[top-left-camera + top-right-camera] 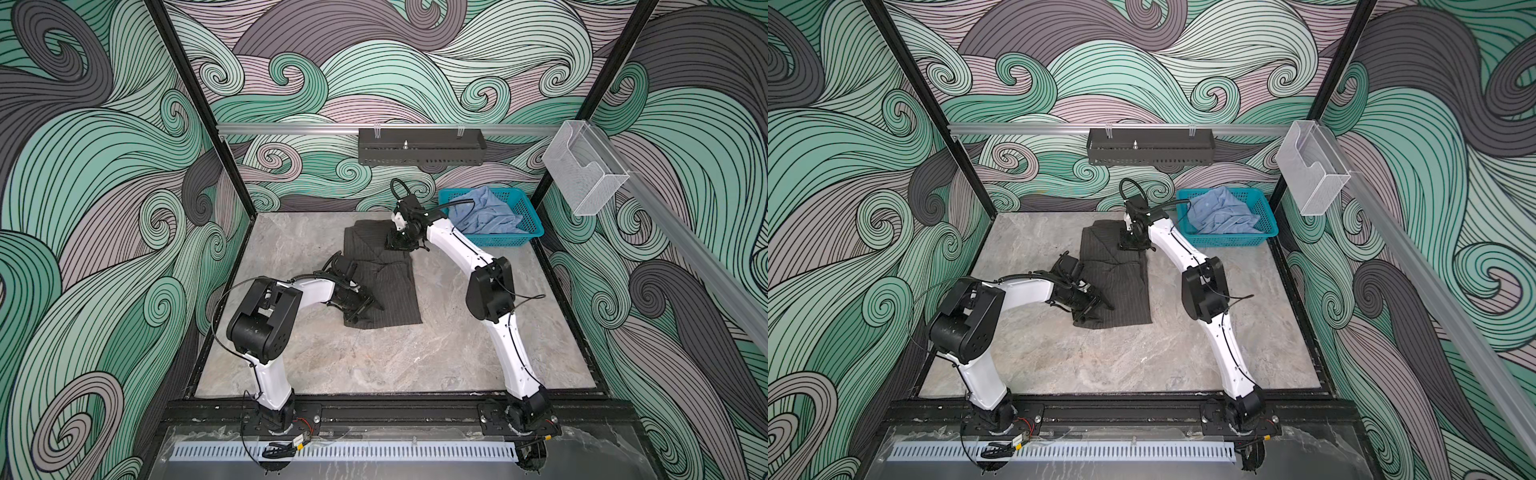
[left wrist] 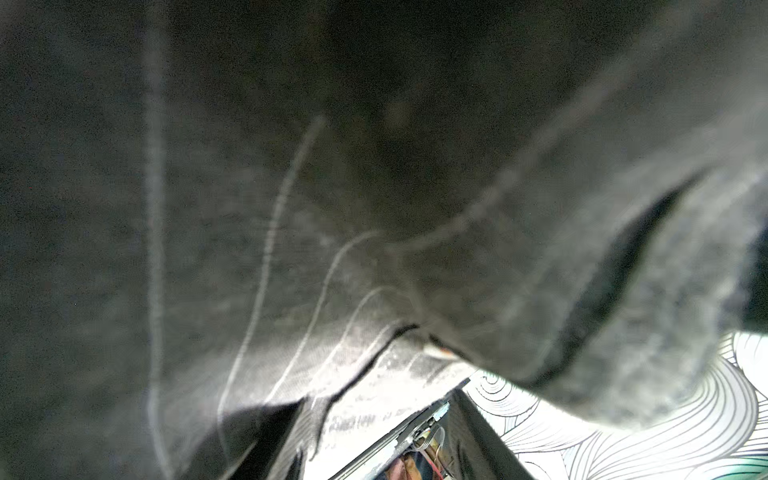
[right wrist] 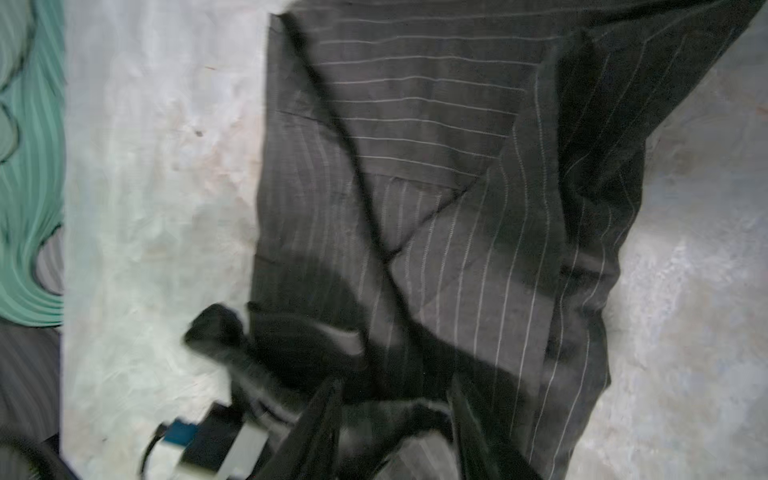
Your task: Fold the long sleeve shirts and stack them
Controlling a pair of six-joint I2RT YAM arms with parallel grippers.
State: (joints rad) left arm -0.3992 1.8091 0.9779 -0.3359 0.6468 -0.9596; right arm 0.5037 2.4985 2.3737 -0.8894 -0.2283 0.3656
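The dark pinstriped long sleeve shirt (image 1: 386, 282) (image 1: 1121, 282) lies partly folded on the table's far middle. My left gripper (image 1: 368, 313) (image 1: 1096, 314) lies low at its near left corner, fingers spread over bunched cloth. In the left wrist view the dark cloth (image 2: 249, 208) hangs right before the lens and hides most of the view. My right gripper (image 1: 395, 245) (image 1: 1127, 246) points down at the shirt's far right part. The right wrist view shows its fingers (image 3: 324, 415) apart with a ridge of shirt (image 3: 457, 249) between them. The light blue shirt (image 1: 482, 212) (image 1: 1219, 214) sits crumpled in the basket.
The teal mesh basket (image 1: 528, 226) (image 1: 1266, 226) stands at the back right corner of the marble table (image 1: 415, 353). A black tray (image 1: 419, 145) hangs on the back rail. A white mesh holder (image 1: 586, 174) hangs on the right rail.
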